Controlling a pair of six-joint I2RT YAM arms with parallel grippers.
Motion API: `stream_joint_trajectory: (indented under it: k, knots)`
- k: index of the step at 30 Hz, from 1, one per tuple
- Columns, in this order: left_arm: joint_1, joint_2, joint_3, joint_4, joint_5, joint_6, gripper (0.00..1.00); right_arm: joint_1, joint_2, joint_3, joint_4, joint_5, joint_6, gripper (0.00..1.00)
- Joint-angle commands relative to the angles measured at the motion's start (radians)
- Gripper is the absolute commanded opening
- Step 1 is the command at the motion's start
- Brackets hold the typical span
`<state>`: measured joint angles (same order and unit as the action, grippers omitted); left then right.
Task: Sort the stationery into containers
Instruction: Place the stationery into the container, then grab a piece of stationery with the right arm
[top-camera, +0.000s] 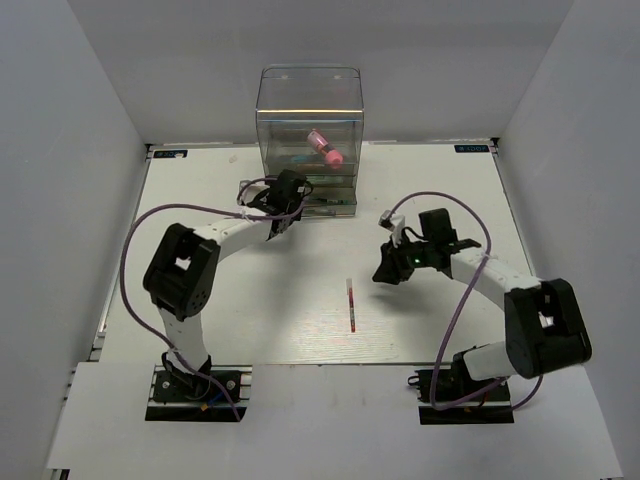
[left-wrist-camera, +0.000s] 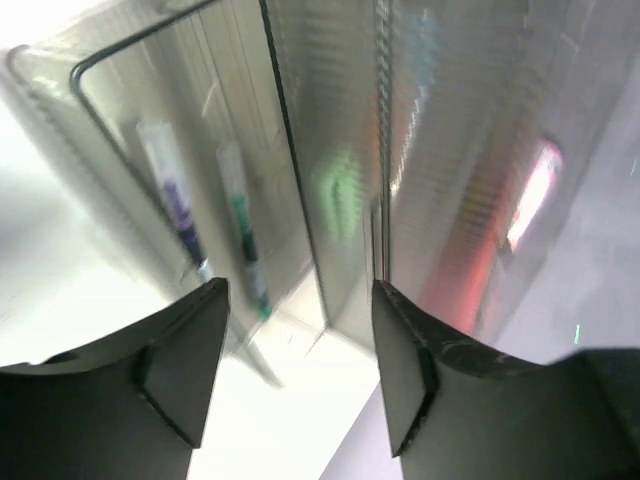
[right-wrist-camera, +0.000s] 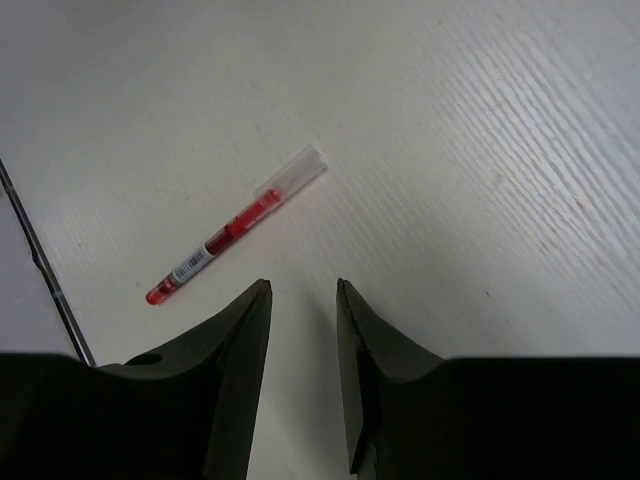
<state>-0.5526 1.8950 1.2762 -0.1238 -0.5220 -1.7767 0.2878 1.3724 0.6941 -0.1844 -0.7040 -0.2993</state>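
The clear box organiser (top-camera: 308, 95) stands at the back middle of the table, with a pink cylinder (top-camera: 325, 147) in its upper compartment. My left gripper (top-camera: 283, 215) is open and empty right at the organiser's lower front. In the left wrist view (left-wrist-camera: 300, 290) a purple pen (left-wrist-camera: 175, 205) and a green pen (left-wrist-camera: 242, 235) lie in a clear drawer; green and red blurs show through the walls. A red pen (top-camera: 352, 304) lies on the table. My right gripper (top-camera: 392, 272) is open and empty above the table; the red pen (right-wrist-camera: 235, 226) lies just ahead of its fingertips.
White walls enclose the table (top-camera: 200, 290) on the left, right and back. Purple cables loop from both arms over the table.
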Motion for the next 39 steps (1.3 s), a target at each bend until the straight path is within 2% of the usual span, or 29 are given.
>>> stream_joint_trajectory:
  k: [1, 2, 5, 6, 9, 16, 24, 32, 35, 38, 39]
  knots:
    - [-0.006, -0.198, -0.058, 0.027, 0.063, 0.155, 0.70, 0.073, 0.072, 0.091, -0.052, 0.087, 0.083, 0.38]
    - [-0.006, -0.230, -0.076, 0.009, 0.095, 0.231, 0.71, 0.111, 0.086, 0.110, -0.050, 0.107, 0.095, 0.38]
    - [-0.006, -0.351, -0.147, -0.113, 0.120, 0.333, 0.85, 0.183, 0.155, 0.168, -0.067, 0.217, 0.155, 0.42]
    - [0.003, -0.381, -0.188, -0.140, 0.129, 0.355, 0.91, 0.194, 0.174, 0.197, -0.078, 0.263, 0.160, 0.46]
    - [0.003, -0.503, -0.282, -0.189, 0.109, 0.428, 0.98, 0.244, 0.241, 0.245, -0.101, 0.328, 0.192, 0.49]
    - [-0.018, -0.738, -0.440, -0.251, 0.119, 0.529, 0.99, 0.352, 0.310, 0.283, -0.127, 0.480, 0.249, 0.52]
    - [-0.018, -0.890, -0.567, -0.301, 0.155, 0.556, 0.99, 0.430, 0.336, 0.291, -0.158, 0.560, 0.244, 0.54]
    - [-0.018, -0.924, -0.592, -0.320, 0.145, 0.566, 0.99, 0.482, 0.346, 0.214, -0.214, 0.669, 0.197, 0.54]
    - [-0.018, -0.915, -0.592, -0.320, 0.145, 0.577, 0.99, 0.490, 0.314, 0.156, -0.202, 0.698, 0.164, 0.49]
    - [-0.018, -0.915, -0.601, -0.310, 0.155, 0.577, 0.99, 0.496, 0.289, 0.124, -0.201, 0.729, 0.137, 0.40]
    - [-0.018, -0.915, -0.612, -0.310, 0.155, 0.577, 0.99, 0.502, 0.283, 0.116, -0.204, 0.730, 0.128, 0.33]
